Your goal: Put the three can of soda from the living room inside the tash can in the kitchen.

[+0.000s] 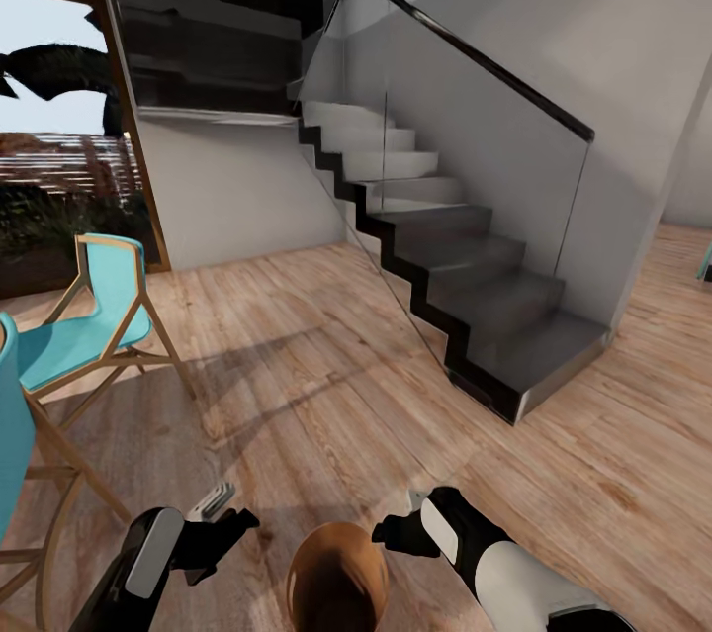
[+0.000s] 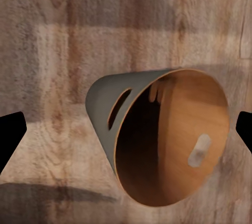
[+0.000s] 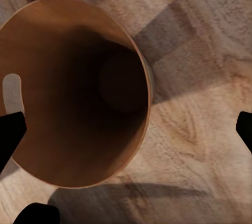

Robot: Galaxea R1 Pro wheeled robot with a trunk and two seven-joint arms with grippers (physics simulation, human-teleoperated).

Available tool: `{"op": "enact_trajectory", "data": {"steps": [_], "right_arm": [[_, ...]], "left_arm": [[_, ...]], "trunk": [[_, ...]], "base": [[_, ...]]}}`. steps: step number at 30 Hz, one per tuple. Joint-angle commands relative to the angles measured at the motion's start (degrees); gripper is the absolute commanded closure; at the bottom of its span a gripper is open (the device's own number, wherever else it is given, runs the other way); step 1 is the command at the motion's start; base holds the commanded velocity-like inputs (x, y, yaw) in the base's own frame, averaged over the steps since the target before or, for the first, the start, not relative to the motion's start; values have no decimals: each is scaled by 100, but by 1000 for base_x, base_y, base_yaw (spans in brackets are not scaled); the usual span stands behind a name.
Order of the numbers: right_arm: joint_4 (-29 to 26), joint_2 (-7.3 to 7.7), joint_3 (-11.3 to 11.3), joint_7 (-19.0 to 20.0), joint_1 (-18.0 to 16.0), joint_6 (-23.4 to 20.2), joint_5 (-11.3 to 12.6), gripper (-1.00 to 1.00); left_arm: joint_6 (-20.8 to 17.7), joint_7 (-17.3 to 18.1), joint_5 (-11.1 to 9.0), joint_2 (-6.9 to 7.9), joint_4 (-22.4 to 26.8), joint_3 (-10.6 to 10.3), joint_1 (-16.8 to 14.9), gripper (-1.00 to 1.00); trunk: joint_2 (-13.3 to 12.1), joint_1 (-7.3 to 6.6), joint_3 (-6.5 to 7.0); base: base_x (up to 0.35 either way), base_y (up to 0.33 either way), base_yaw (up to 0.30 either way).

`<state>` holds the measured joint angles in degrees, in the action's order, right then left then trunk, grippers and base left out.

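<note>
Light wood-plank flooring [image 1: 326, 355] spreads ahead toward a grey staircase with a glass balustrade [image 1: 465, 276], and a turquoise folding chair on a pale wooden frame [image 1: 94, 316] stands off to the left by a big window. Low in the head view, between the two arms, sits the round tapered trash can, grey outside and copper-brown inside [image 1: 336, 578]; whether it rests on the floor or is being carried I cannot tell. The left wrist view sees its grey wall [image 2: 102, 108] with an oval handle cut-out, and the right wrist view looks straight into its dark, apparently bare interior [image 3: 73, 92].

The left gripper [image 1: 229, 525] and the right gripper [image 1: 394, 533] flank the bin, their jaws spread wide and pinching nothing. No soda cans appear, so the step in hand looks like travel between rooms.

To do it well, I would keep both arms tucked close and level, steer wide of the chair legs and the bottom stair corner, and turn the base slowly so the bin stays centred between the arms.
</note>
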<state>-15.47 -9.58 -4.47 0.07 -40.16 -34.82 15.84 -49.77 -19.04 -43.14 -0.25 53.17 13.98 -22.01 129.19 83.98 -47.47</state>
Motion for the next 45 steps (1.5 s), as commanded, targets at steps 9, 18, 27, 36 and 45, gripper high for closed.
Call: {"op": "enact_trajectory", "data": {"steps": [9,18,27,36,45], "right_arm": [[11,-2,38,-235,-251,-55,36,-100],[-329,-4,28,-259,-126,218,28,-100],[-1113,-15,-14,-277,280,107,11,-100],[-939,-24,-14,-325,290,30,18,-100],[-904,-41,22,-1031,288,43,49,-100]], "left_arm": [[19,5,-1,-8,-16,-1,0,-100],[20,6,-1,-6,-17,-1,2,-100],[20,-1,5,-9,-17,-1,4,-100],[20,-3,7,-3,-17,-1,4,-100],[20,-3,8,-2,-17,-1,4,-100]], "trunk": [[362,198,-162],[723,396,-324],[1084,594,-485],[1407,772,-651],[1419,795,-850]], "base": [[0,0,0],[0,0,0],[0,0,0],[0,0,0],[0,0,81]]}}
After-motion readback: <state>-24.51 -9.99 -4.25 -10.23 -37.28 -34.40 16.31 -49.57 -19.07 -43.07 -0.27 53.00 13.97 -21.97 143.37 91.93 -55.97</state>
